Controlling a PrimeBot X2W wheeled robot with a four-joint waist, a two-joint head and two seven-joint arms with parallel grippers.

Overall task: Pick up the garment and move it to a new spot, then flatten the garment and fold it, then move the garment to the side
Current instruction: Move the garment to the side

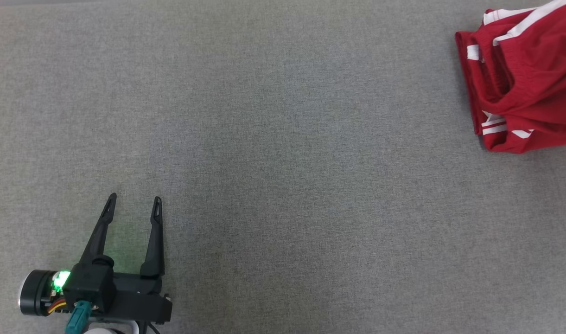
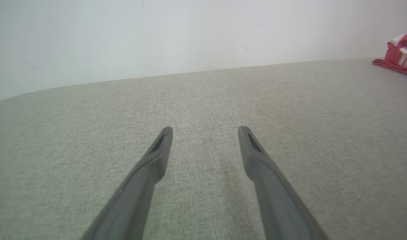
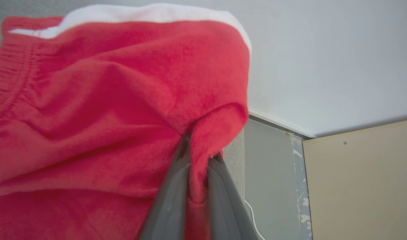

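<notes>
The left gripper (image 1: 135,198) fingers spread — the right gripper (image 3: 201,147) fingers pinch, seemingly, a garment (image 3: 90,100) fold.

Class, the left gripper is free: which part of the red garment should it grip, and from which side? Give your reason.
Probably the rolled left edge of the garment, approached from the robot's left over the grey surface: that edge faces the open left gripper and lies apart from the fold the right gripper pinches.
</notes>
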